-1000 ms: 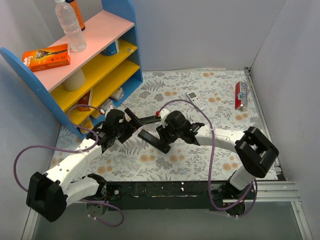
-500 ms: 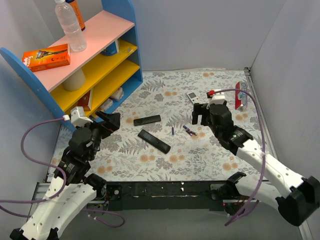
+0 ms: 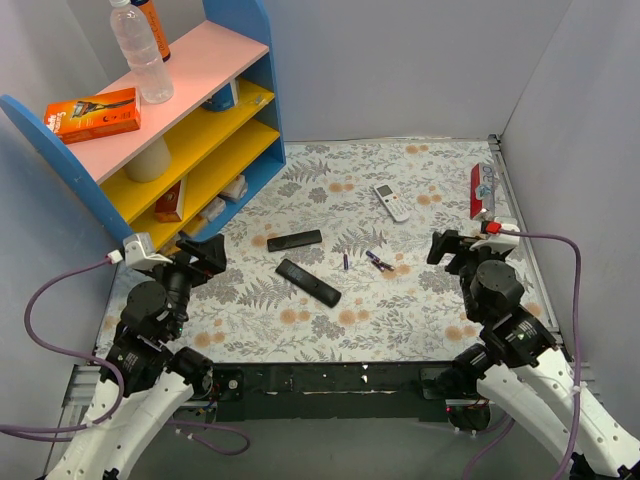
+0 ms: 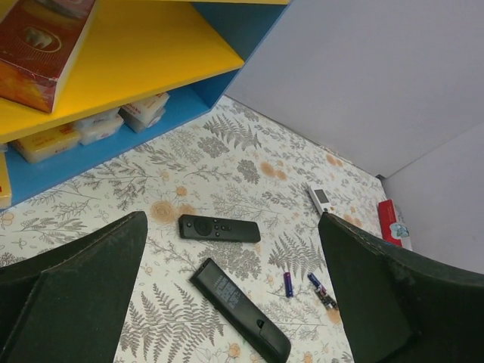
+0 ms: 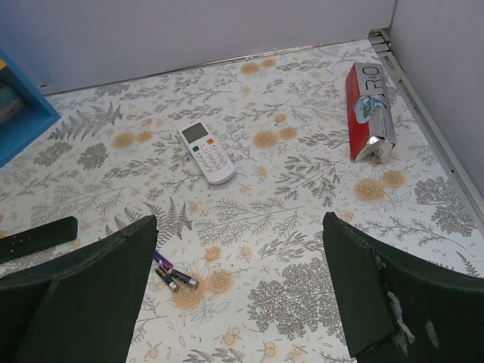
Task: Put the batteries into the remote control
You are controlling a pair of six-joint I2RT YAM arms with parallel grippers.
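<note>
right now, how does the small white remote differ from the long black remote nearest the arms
The white remote is pale and short; the long black remote is dark and clearly longer. The white remote lies farther back, the long black remote nearer the arms. Both lie flat on the floral table, untouched.

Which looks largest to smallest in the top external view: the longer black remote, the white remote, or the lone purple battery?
1. longer black remote
2. white remote, shorter but wider
3. lone purple battery, by far the smallest
All lie at similar depth, so nearness hardly matters.
</note>
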